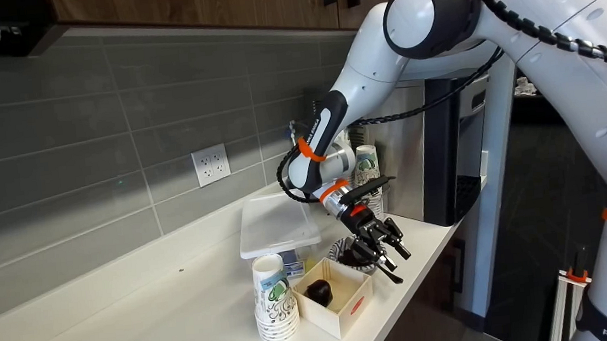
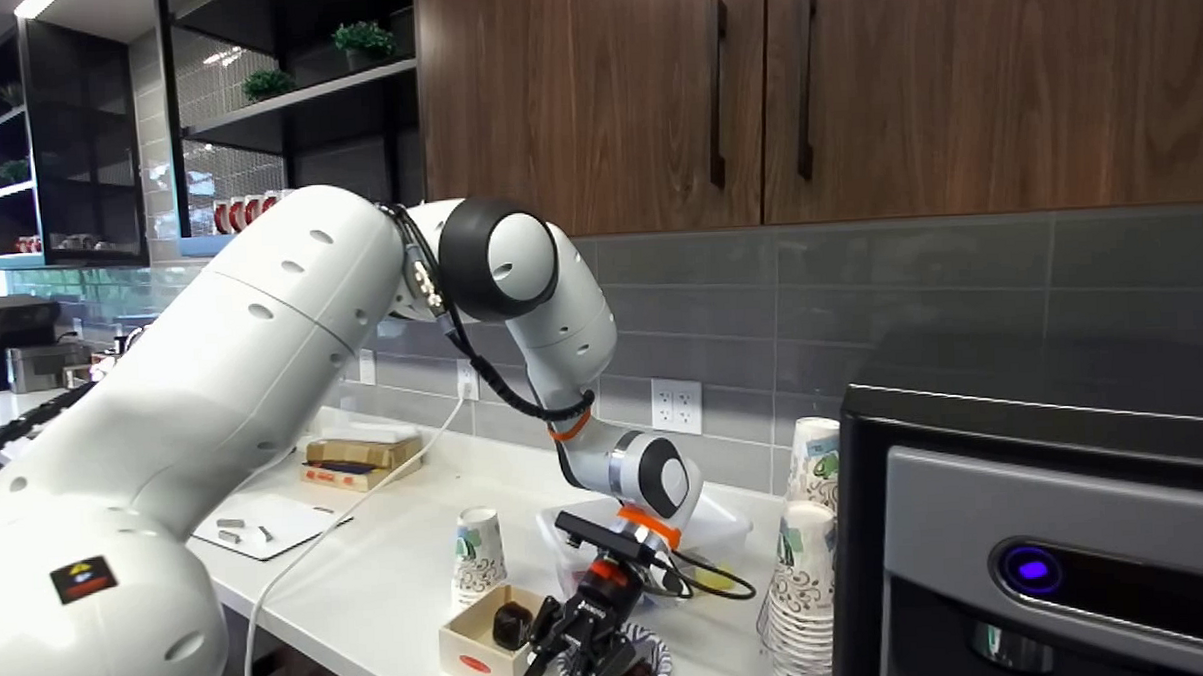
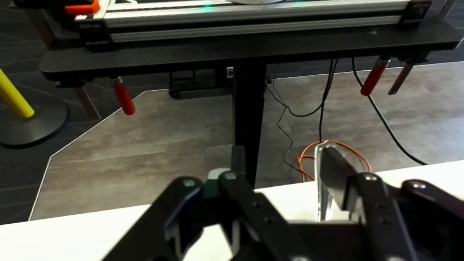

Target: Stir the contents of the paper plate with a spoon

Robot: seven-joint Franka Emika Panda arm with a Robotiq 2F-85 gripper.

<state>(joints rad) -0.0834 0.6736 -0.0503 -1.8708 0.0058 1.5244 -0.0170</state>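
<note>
The paper plate (image 1: 338, 252) is a small white bowl with a dark zigzag rim and dark brownish contents. It stands on the counter; in an exterior view (image 2: 655, 661) the gripper covers part of it. My gripper (image 1: 397, 258) is open above the counter's front edge, beside the bowl, tilted downward; it also shows in an exterior view (image 2: 553, 672). In the wrist view its fingers (image 3: 281, 163) stand apart with nothing held between them. A shiny, pale-edged thin piece (image 3: 319, 181) stands along the right finger; I cannot tell what it is. I cannot make out the spoon.
A pale open box (image 1: 343, 315) holding a dark round object (image 1: 318, 292) stands beside the bowl. Upside-down paper cups (image 1: 275, 299) adjoin the box. A translucent bin (image 1: 278, 225) stands behind. More cups (image 2: 805, 571) stand by the drink machine (image 2: 1049, 542). The counter edge (image 3: 90, 217) drops to the floor.
</note>
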